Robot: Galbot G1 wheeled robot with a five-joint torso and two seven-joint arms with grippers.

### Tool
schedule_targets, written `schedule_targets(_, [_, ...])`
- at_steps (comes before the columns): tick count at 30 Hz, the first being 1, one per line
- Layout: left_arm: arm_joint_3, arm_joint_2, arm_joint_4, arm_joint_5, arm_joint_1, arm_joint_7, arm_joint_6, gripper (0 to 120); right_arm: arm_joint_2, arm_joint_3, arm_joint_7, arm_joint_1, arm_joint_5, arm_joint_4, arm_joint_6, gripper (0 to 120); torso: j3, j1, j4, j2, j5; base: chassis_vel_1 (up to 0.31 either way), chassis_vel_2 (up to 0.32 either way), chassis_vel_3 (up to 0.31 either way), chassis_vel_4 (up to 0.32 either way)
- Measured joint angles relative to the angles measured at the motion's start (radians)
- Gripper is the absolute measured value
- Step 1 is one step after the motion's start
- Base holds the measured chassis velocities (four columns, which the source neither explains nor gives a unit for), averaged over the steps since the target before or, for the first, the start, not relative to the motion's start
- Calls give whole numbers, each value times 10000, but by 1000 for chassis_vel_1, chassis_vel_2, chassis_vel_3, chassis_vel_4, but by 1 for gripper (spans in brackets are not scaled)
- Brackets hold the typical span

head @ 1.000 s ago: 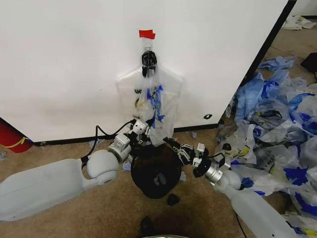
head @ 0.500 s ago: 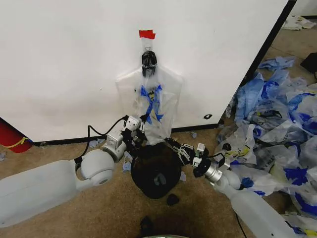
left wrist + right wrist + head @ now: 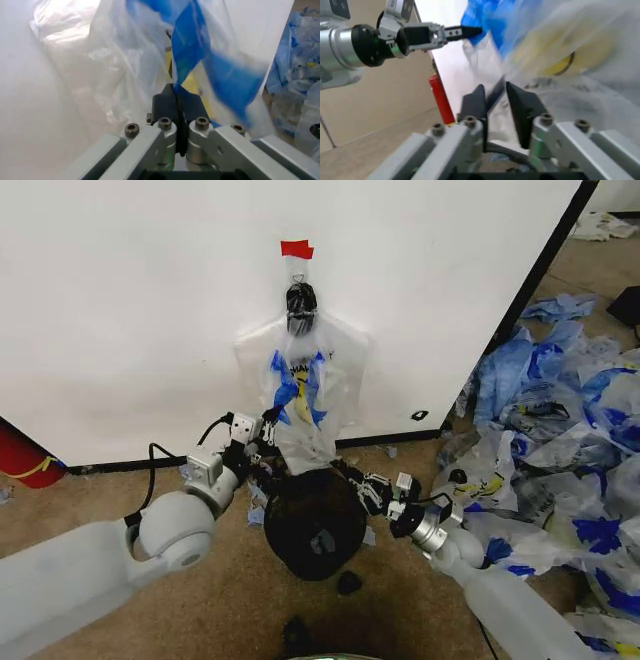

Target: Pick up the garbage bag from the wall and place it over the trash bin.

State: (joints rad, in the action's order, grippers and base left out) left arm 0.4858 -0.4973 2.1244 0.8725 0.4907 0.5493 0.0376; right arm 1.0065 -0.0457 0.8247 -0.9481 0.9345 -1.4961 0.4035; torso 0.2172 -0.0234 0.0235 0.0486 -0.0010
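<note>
Garbage bag (image 3: 300, 395) hangs on the wall from a hook under red tape (image 3: 296, 248), just above the trash bin (image 3: 315, 520). Left gripper (image 3: 268, 423) is pinched closed on the bag's blue handle strip at its lower left edge. Right gripper (image 3: 342, 471) sits at the bag's bottom right corner, fingers narrow with bag film near them. Bin stands on the floor between both grippers.

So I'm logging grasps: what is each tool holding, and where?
Left tool pinches the garbage bag by a blue handle. Right tool holds nothing, beside its lower edge.
</note>
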Motion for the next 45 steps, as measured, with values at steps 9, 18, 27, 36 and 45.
schedule_targets(9, [-225, -6, 0, 170, -11, -17, 78, 0, -1105, -832, -312, -475, 219, -897, -52, 48, 0, 0, 4, 0, 4, 0, 0, 0, 0])
schedule_targets(18, [-403, 21, 128, 371, 101, 77, 86, 0, -1957, -340, -1247, 676, 1009, -2357, -248, 81, 0, 0, 0, 2, 0, 0, 0, 0, 0])
schedule_targets(27, [-855, 15, 130, 520, 596, 205, 245, 0, -1446, 2312, -1693, 3608, 1078, -1133, -186, 100, 1, -1, -1, 2, -1, 0, 0, 0, 0])
schedule_targets(36, [-1081, 8, 122, 550, 948, 227, 326, 0, -492, 3674, -1935, 4802, 954, -234, 13, 88, 1, 0, 2, 2, -3, 0, 0, 0, 0])
schedule_targets(45, [-1035, -63, 38, 549, 874, 233, 350, 0, -5, 4311, -1629, 5354, 1319, 441, -74, 91, 1, -1, 1, 2, 0, 0, 0, 0, 0])
